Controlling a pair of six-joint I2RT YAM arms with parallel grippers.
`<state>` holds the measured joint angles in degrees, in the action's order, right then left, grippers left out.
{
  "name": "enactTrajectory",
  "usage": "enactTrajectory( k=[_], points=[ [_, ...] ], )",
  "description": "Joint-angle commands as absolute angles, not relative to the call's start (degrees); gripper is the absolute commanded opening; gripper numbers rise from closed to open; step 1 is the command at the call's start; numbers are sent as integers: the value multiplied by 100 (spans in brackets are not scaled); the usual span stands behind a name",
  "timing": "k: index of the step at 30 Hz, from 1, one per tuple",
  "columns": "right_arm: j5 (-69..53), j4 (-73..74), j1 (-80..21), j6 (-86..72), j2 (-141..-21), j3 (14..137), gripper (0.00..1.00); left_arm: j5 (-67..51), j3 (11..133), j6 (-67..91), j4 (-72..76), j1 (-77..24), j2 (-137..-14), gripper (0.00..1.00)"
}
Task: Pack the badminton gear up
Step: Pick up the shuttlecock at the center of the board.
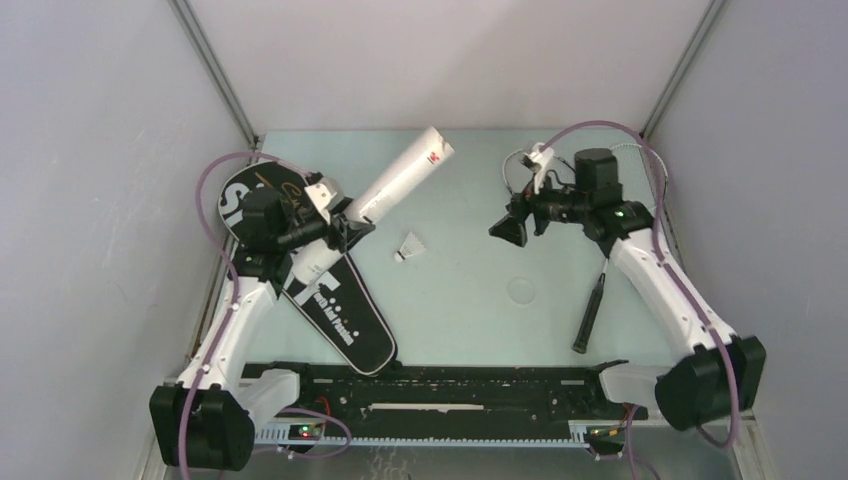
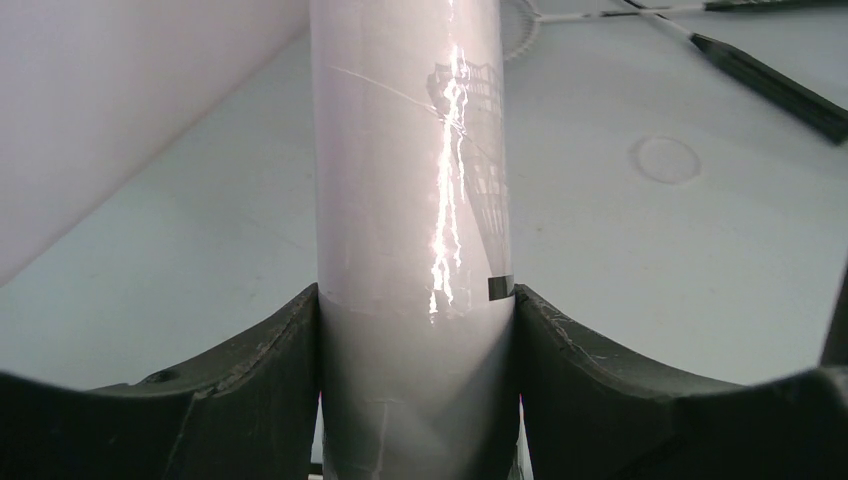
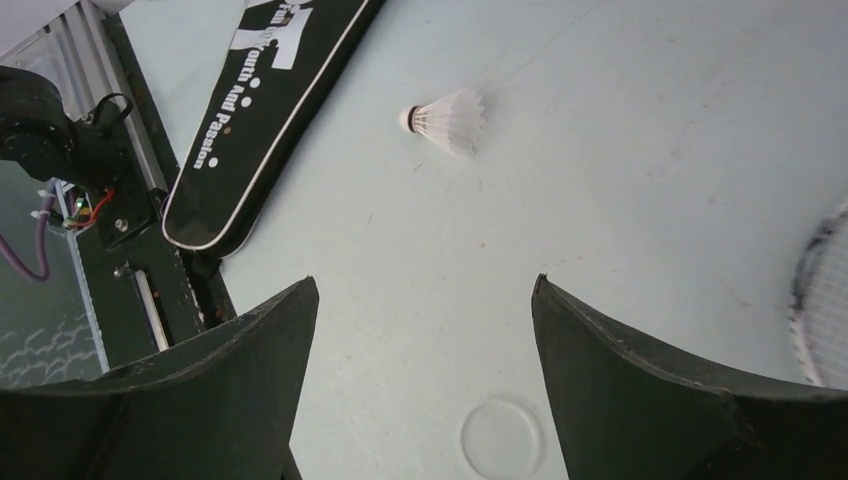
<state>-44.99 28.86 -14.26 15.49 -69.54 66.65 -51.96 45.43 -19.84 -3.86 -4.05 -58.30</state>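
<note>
Jaws of the left gripper (image 1: pixel 345 228) are clamped on either side of the long white tube (image 1: pixel 400 180), roughly midway along it. The tube slants across the black bag (image 1: pixel 335 300), its far end pointing toward the back of the worktop (image 1: pixel 470 330) and carrying a small red mark (image 1: pixel 434 156). Whether its near end touches the bag cannot be told. The bag lies flat on the left side of the worktop, narrow end toward the near edge, with white lettering along it. One white shuttlecock (image 1: pixel 408 247) lies on its side on the worktop, a little right of the bag and near the tube, touching neither. The right gripper (image 1: pixel 510 230) hangs above the worktop well to the right of the shuttlecock, its jaws apart with nothing between them. A black racquet handle (image 1: pixel 590 315) lies beside the right arm (image 1: pixel 660 280), and the right wrist view shows part of a strung racquet head (image 3: pixel 825 290) at its right edge
</note>
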Motion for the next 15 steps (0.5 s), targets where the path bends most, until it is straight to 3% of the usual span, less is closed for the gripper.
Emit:
enactTrajectory(
  k=[1, 7, 15],
  points=[
    [-4172, 2080, -1875, 966, -7594, 6635, 87, -4748, 4518, -1260, 623, -83, -5598, 36],
    [-4231, 1204, -2288, 526, -8959, 6851, 83, -4655, 4502, -1034, 909, 309, -5525, 36],
    [-4405, 1074, -2762, 149, -10639, 7931, 80, -4440, 4447, -936, 983, 500, -5432, 36]
  ],
)
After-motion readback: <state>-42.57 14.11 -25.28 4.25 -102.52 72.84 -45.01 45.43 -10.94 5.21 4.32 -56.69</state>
